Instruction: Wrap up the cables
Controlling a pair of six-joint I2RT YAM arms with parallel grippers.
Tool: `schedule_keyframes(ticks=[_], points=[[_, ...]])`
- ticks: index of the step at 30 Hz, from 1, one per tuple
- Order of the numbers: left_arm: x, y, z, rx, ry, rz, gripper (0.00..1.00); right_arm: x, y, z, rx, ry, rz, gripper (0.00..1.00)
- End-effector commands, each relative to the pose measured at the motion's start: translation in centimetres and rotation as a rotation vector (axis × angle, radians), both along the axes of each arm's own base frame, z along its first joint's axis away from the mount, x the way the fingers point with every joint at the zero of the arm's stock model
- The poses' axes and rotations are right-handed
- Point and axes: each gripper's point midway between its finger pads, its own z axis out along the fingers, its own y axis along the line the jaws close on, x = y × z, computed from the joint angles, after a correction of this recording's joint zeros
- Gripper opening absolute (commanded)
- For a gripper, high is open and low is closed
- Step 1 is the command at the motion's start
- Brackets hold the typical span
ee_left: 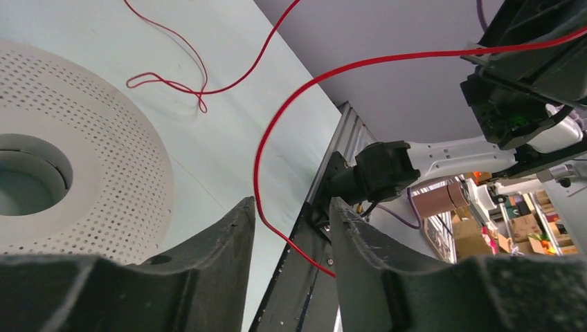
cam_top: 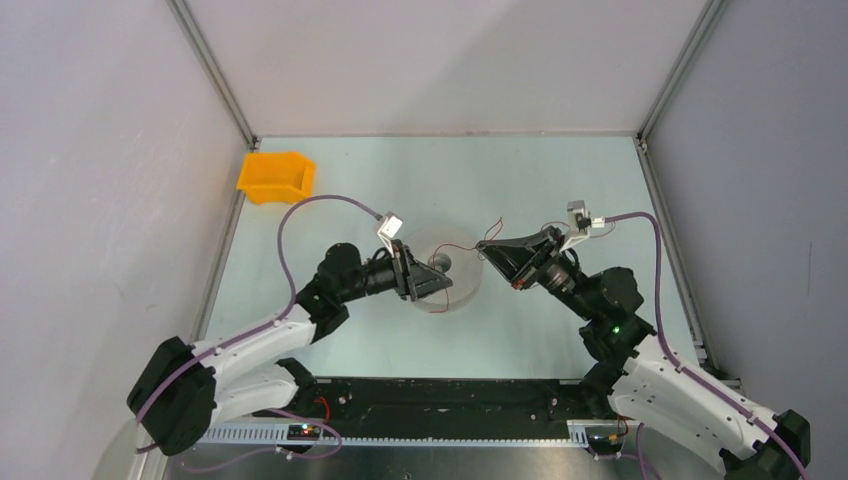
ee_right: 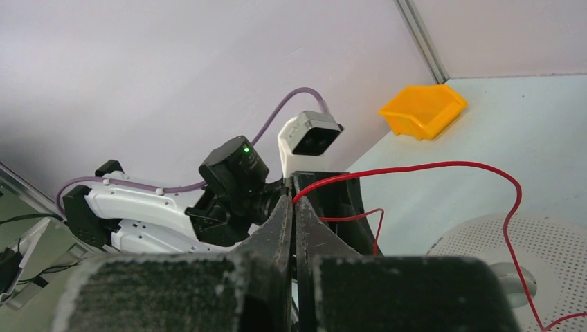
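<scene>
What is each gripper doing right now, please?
Left gripper: open, a cable running loose through it.
Right gripper: closed on a cable.

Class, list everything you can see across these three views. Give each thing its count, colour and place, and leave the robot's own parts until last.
red cable: count unclear, at least one; thin, red; loops over the table and disc, with one strand between the two grippers.
disc: one; white, perforated, round; middle of the table.
bin: one; yellow-orange; far left corner of the table.
table: one; pale green.
hoses: two; mauve; one along each arm.
left gripper: one; black; fingers open, with the cable passing between them.
right gripper: one; black; fingers shut on the cable.
</scene>
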Motion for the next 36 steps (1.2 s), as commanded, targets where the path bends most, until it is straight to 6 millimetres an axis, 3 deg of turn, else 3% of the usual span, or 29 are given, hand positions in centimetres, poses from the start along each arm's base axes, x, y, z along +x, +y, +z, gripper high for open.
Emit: schedule_keyframes(ticks=[1,4,10,15,18,22,25,30,36], points=[[0.0,-1.0,1.6,-0.062,-0.029,-0.017,0.44,-0.5,-0.6,1.4,0.038,-0.039,-0.003,0.00],[0.3,-1.1,1.5,-0.066,-0.024,-0.006,0.36,-0.5,-0.9,1.2,0.033,-0.036,-0.018,0.00],[0.4,-0.6,1.7,-0.069,-0.050,0.024,0.02,0.6,-1.8,-0.2,-0.011,-0.002,-0.089,0.00],[2.6,1.1,0.1,0.075,-0.070,0.174,0.00,2.2,-2.5,-3.9,-0.111,0.113,-0.143,0.01],[3.6,2.9,-0.7,0.219,-0.076,0.262,0.00,2.7,-2.7,-5.7,-0.159,0.168,-0.145,0.08],[5.2,5.9,0.4,0.372,-0.149,0.429,0.00,2.5,-2.7,-7.8,-0.214,0.233,-0.134,0.25],[5.5,7.1,1.6,0.432,-0.214,0.469,0.00,1.7,-2.5,-9.1,-0.259,0.264,-0.090,0.34],[4.9,6.7,2.5,0.516,-0.364,0.430,0.00,-0.3,-1.8,-8.9,-0.359,0.234,0.044,0.51],[4.3,6.0,2.5,0.665,-0.503,0.379,0.00,-1.3,-0.4,-6.8,-0.395,0.204,0.173,0.59]])
